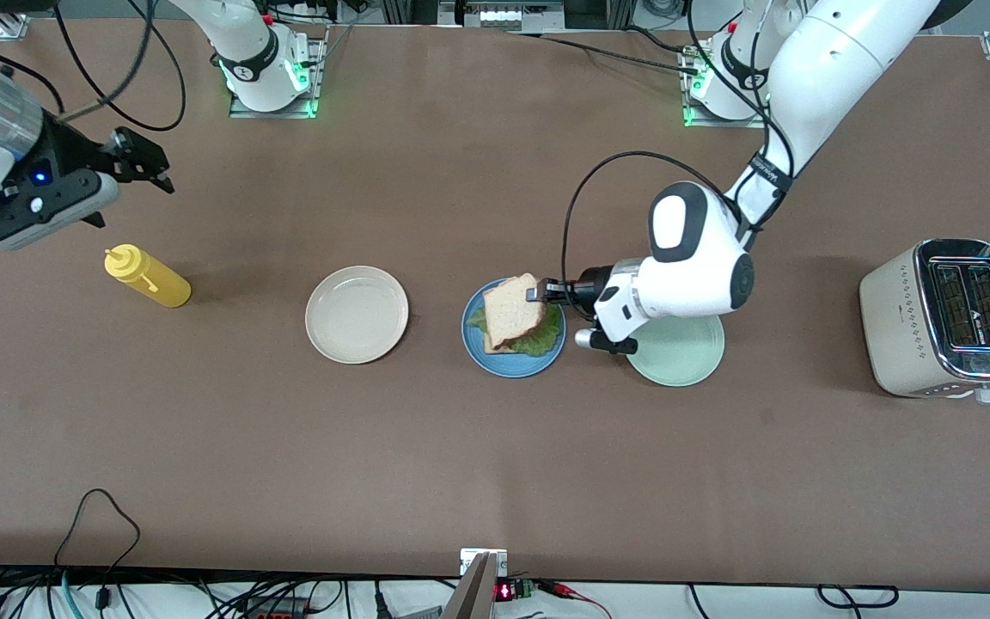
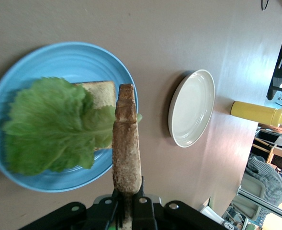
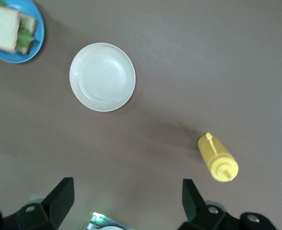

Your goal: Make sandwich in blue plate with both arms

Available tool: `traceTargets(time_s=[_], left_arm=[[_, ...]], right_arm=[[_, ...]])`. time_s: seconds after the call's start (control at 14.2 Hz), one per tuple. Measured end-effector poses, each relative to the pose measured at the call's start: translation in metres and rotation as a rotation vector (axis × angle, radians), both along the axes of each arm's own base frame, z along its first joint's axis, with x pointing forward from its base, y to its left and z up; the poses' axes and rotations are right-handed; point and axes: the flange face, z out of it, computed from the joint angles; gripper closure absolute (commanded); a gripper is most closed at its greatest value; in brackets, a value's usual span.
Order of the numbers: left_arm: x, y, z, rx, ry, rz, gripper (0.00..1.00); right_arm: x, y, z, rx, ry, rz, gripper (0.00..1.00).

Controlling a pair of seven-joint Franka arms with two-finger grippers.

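The blue plate (image 1: 478,351) holds a bottom bread slice (image 2: 100,93) with a ruffled green lettuce leaf (image 1: 538,341) on it. My left gripper (image 1: 536,294) is shut on a second bread slice (image 1: 512,309) and holds it tilted over the plate; in the left wrist view the slice (image 2: 127,139) stands edge-on above the lettuce (image 2: 52,124) and plate (image 2: 69,55). My right gripper (image 1: 147,168) is open and empty, raised over the table at the right arm's end, above the yellow bottle. The plate also shows in the right wrist view (image 3: 33,45).
A cream-white plate (image 1: 357,314) lies beside the blue plate toward the right arm's end. A mint-green plate (image 1: 684,352) lies under the left arm's wrist. A yellow squeeze bottle (image 1: 148,276) stands upright. A toaster (image 1: 946,318) stands at the left arm's end.
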Motion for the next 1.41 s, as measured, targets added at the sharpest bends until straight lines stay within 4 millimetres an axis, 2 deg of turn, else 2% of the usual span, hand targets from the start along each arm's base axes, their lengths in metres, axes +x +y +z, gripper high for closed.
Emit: traceTargets(time_s=[0.14, 0.28, 0.42, 0.49, 0.56, 0.63, 0.77, 0.84, 1.13, 1.41], left_arm=[[-0.005, -0.011, -0.002, -0.002, 0.000, -0.013, 0.99], [-0.004, -0.011, -0.004, -0.003, -0.002, -0.016, 0.92], [-0.003, -0.007, -0.014, -0.010, -0.023, -0.041, 0.75], [-0.001, -0.004, -0.022, -0.015, -0.035, -0.057, 0.61], [0.000, 0.001, -0.031, -0.020, -0.041, -0.068, 0.42], [0.002, 0.004, -0.039, -0.024, -0.042, -0.073, 0.32], [0.005, 0.009, -0.048, -0.029, -0.039, -0.070, 0.07], [0.008, 0.010, -0.050, -0.031, -0.040, -0.067, 0.00], [0.019, 0.026, -0.057, -0.018, -0.044, -0.039, 0.00], [0.042, 0.053, -0.050, -0.013, -0.071, 0.013, 0.00]], right_arm=[[0.003, -0.008, -0.012, -0.020, 0.023, -0.113, 0.00], [0.008, -0.026, -0.019, -0.030, 0.036, -0.179, 0.00], [0.012, -0.044, -0.025, -0.036, 0.045, -0.216, 0.00], [0.014, -0.052, -0.027, -0.042, 0.047, -0.231, 0.00], [0.015, -0.059, -0.029, -0.049, 0.046, -0.243, 0.00], [0.015, -0.066, -0.029, -0.053, 0.047, -0.253, 0.00], [0.016, -0.075, -0.029, -0.054, 0.047, -0.270, 0.00], [0.016, -0.079, -0.029, -0.054, 0.046, -0.276, 0.00], [0.016, -0.081, -0.029, -0.054, 0.046, -0.280, 0.00], [0.016, -0.091, -0.027, -0.052, 0.041, -0.298, 0.00]])
